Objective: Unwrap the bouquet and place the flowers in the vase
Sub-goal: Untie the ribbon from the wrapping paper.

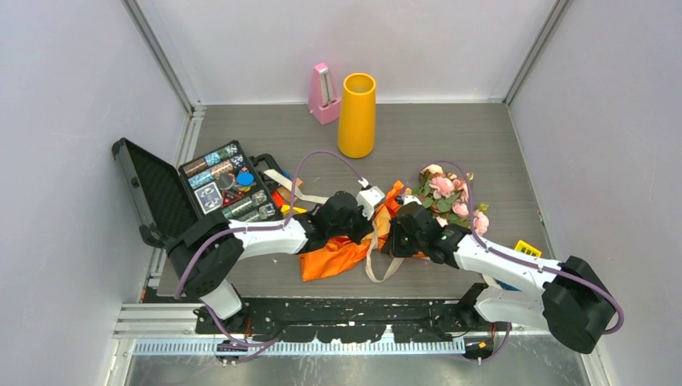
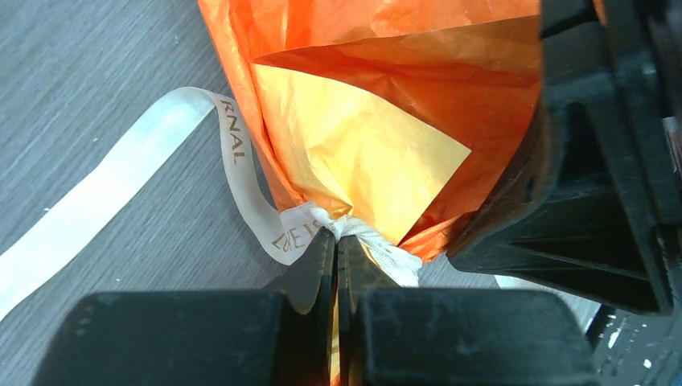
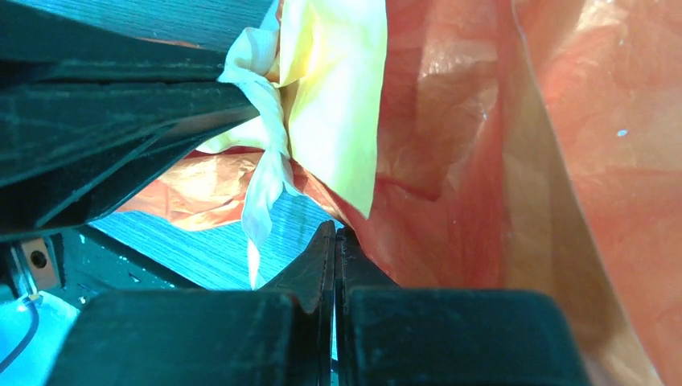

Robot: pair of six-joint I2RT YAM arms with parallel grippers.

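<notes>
The bouquet lies mid-table: crinkled orange paper (image 1: 342, 256) towards me, pink flowers (image 1: 446, 193) spilling out at the far right. A beige ribbon (image 1: 380, 267) is tied round its neck, with a loose tail on the table (image 2: 121, 185). My left gripper (image 1: 368, 232) (image 2: 336, 235) is shut, its tips pinching the ribbon at the knot (image 2: 371, 238). My right gripper (image 1: 389, 240) (image 3: 334, 233) faces it from the other side, shut beside the edge of the orange paper (image 3: 450, 177). The yellow-orange vase (image 1: 357, 115) stands upright at the back, apart from both arms.
An open black case (image 1: 217, 189) of small items lies left of the bouquet. A pink metronome (image 1: 323, 94) stands beside the vase. A small yellow object (image 1: 527, 248) sits by the right arm. White walls enclose the table on three sides.
</notes>
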